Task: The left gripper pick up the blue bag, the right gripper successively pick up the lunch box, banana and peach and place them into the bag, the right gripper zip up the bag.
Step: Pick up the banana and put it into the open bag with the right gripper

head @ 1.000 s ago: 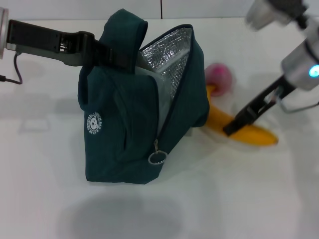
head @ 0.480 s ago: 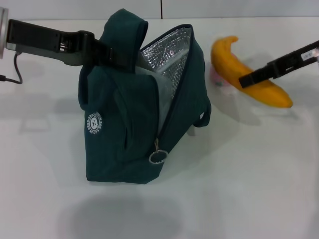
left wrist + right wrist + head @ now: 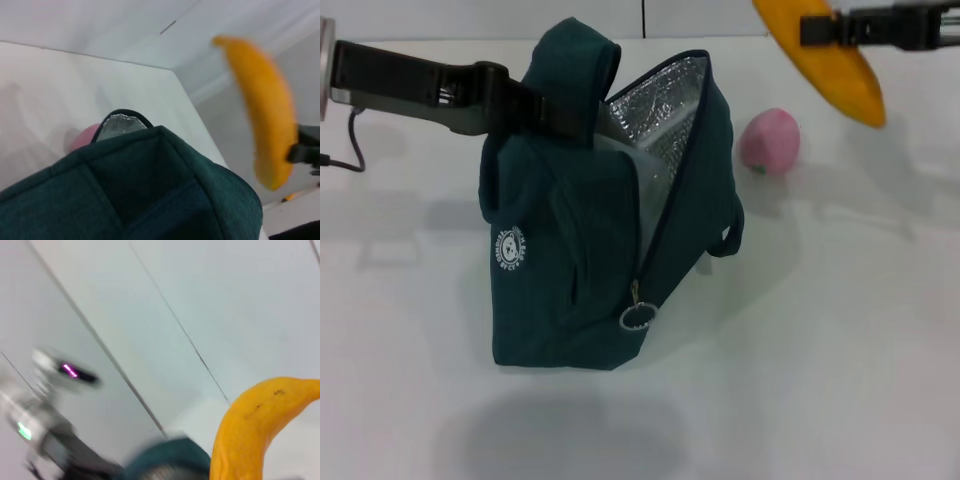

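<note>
The blue bag (image 3: 590, 240) stands open on the white table, its silver lining (image 3: 655, 110) showing. My left gripper (image 3: 535, 105) is shut on the bag's handle at the top left and holds it up. My right gripper (image 3: 820, 30) is shut on the banana (image 3: 825, 55) and holds it high at the top right, above and to the right of the bag's opening. The banana also shows in the left wrist view (image 3: 262, 115) and the right wrist view (image 3: 255, 432). The peach (image 3: 769, 140) lies on the table right of the bag. The lunch box is not in view.
The white table (image 3: 820, 350) stretches in front of and to the right of the bag. The bag's ring-pull zipper (image 3: 636, 315) hangs at its front edge. A grey wall runs behind the table.
My right gripper has lifted the banana off the table, up and toward the back right, uncovering the peach. The bag and the left gripper have stayed still.
</note>
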`<state>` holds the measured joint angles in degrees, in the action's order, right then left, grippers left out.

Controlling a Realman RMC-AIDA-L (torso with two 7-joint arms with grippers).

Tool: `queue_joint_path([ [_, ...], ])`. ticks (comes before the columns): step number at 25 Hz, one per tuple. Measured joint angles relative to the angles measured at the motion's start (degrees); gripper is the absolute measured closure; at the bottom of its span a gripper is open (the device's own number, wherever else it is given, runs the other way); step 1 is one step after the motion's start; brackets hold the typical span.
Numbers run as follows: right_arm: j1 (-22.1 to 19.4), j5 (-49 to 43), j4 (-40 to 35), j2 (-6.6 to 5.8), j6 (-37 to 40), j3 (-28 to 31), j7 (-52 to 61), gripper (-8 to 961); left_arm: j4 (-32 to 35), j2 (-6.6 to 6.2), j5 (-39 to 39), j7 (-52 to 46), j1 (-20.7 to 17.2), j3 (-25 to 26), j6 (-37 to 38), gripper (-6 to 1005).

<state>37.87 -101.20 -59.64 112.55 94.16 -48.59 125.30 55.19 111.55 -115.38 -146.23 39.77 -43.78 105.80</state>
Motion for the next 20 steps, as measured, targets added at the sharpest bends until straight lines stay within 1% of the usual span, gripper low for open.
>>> queue_joint_path([
  [1,-0.4,2.3,0.7,0.3,0.0,0.0,-1.5,527,-0.3,-0.09,0.3,0.0,-0.1,0.0,0.2,964],
  [3,-0.9,6.6,2.7,1.37,0.1,-0.2,-4.7,527,-0.7,-0.18,0.4,0.1,-0.3,0.0,0.2,964],
  [4,-1.0,8.9,4.1,2.14,0.3,-0.4,-6.7,527,-0.7,-0.22,0.4,0.1,-0.4,0.0,0.2,964],
  [5,-1.0,10.4,5.2,2.67,0.5,-0.8,-8.1,527,-0.7,-0.25,0.4,0.2,-0.5,0.0,0.3,964],
  [7,-0.7,14.6,8.9,3.28,0.2,-2.9,-12.0,527,-1.1,-0.26,0.5,0.3,-0.5,0.0,0.3,964],
  [8,-0.4,16.0,10.4,3.33,0.0,-4.0,-13.3,527,-1.2,-0.26,0.5,0.3,-0.5,0.0,0.3,964],
  [9,0.4,18.9,13.7,3.23,-0.4,-6.2,-15.7,527,-1.4,-0.26,0.5,0.5,-0.7,0.0,0.2,964],
  [11,2.0,22.4,18.4,3.15,-0.7,-8.9,-19.3,527,-1.4,-0.25,0.5,0.7,-0.8,0.0,0.2,964],
  [14,4.0,24.9,24.5,3.52,-1.0,-11.8,-24.8,527,-1.4,-0.1,0.5,0.9,-1.0,0.0,0.2,964],
  [16,4.6,27.3,27.3,3.61,-1.8,-14.5,-27.7,527,-1.4,0.04,0.4,1.0,-1.0,0.0,0.1,964],
  [18,5.2,31.6,30.8,3.62,-3.6,-19.2,-31.1,527,-1.6,0.12,0.4,1.3,-1.1,0.0,0.1,964],
  [20,5.5,34.9,32.6,3.63,-5.3,-24.1,-33.8,527,-2.5,0.0,0.4,1.6,-1.1,0.0,0.0,964],
])
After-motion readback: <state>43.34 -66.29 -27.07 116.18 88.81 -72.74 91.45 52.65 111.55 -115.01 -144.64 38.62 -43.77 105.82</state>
